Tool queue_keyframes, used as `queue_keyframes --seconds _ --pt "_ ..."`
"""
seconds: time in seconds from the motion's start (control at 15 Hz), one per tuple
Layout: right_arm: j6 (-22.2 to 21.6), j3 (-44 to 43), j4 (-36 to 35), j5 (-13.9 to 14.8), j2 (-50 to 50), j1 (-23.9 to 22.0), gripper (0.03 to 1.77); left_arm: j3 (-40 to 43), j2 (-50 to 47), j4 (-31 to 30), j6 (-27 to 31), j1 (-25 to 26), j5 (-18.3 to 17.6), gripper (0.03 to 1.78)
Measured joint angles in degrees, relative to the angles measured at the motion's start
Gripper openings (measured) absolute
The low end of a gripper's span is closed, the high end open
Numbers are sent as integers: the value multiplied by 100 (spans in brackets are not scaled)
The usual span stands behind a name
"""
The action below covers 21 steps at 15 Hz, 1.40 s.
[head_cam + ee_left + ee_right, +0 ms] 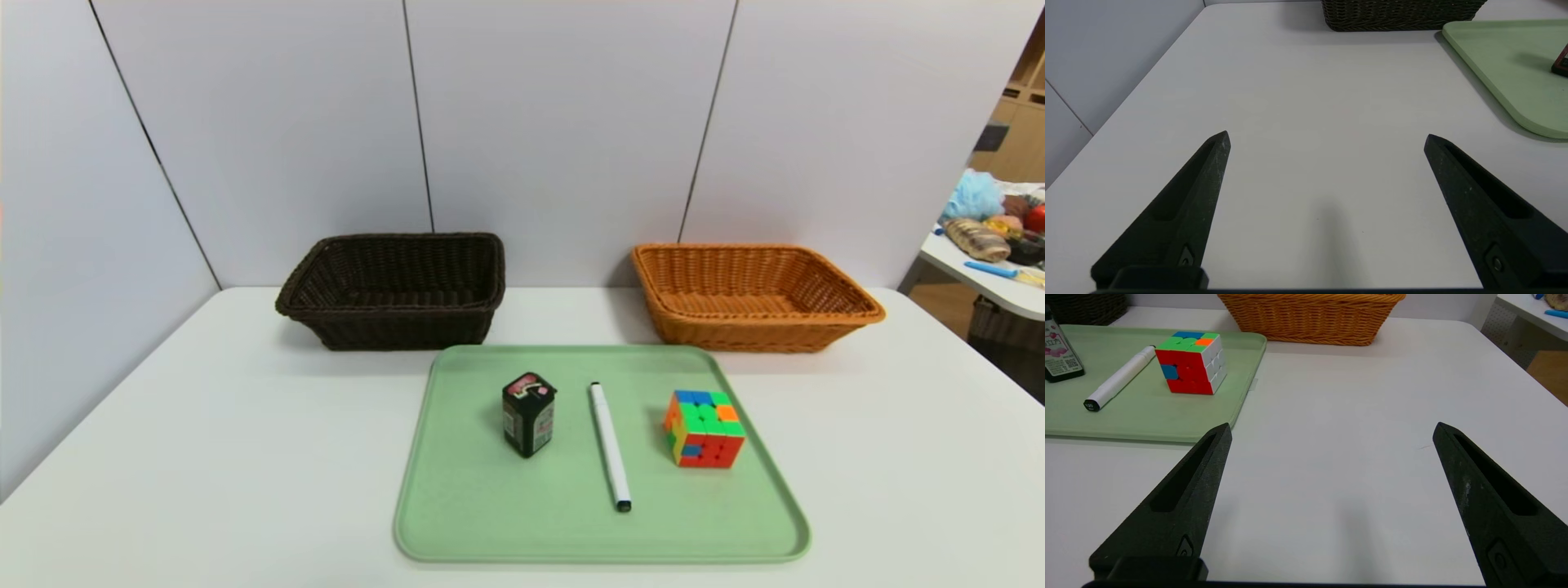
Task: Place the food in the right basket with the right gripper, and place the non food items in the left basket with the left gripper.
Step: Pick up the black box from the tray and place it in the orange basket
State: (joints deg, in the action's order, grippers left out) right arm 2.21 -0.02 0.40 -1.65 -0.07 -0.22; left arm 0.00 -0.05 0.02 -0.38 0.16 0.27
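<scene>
My black fingers (1208,183) hover over a white desk (204,457); the tray (490,506) is pale green, the left basket (392,322) dark brown weave, the right basket (751,331) orange weave, the cube (704,428) multicoloured.

Marker cap (1091,405): a small number on the end facing the right gripper (1331,430), seemingly "120", well off to the side of its spread fingers.
Small dark box (1059,355): pink-and-white label with Chinese or Japanese characters, too small to make out, beyond the marker.
Box label, lower part: a square code pattern, not decodable.
Box top (526,387): red-and-white print, unreadable.
</scene>
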Motion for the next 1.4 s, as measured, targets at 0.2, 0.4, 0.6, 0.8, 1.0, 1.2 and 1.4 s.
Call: queue_keyframes --seconds 0.2,0.4,0.6,0.8,1.0,1.2,1.4 --pt "-39 2 1 38 0 -2 170 0 2 -2 -13 5 6 169" --pt "-21 2 4 22 0 -2 170 0 2 -2 0 5 6 169" --pt "0 2 4 27 0 -5 170 0 2 -2 5 6 6 169" --pt "-94 -35 -95 33 0 0 170 0 2 -2 13 2 6 169" --pt "-207 -490 72 -83 2 1 170 -211 2 71 40 0 -67 169" --pt "-232 -1100 747 -304 82 4 170 -870 62 628 33 0 -266 169" --pt "-234 -1559 863 -447 534 22 170 -1623 421 1220 17 -5 -657 169"
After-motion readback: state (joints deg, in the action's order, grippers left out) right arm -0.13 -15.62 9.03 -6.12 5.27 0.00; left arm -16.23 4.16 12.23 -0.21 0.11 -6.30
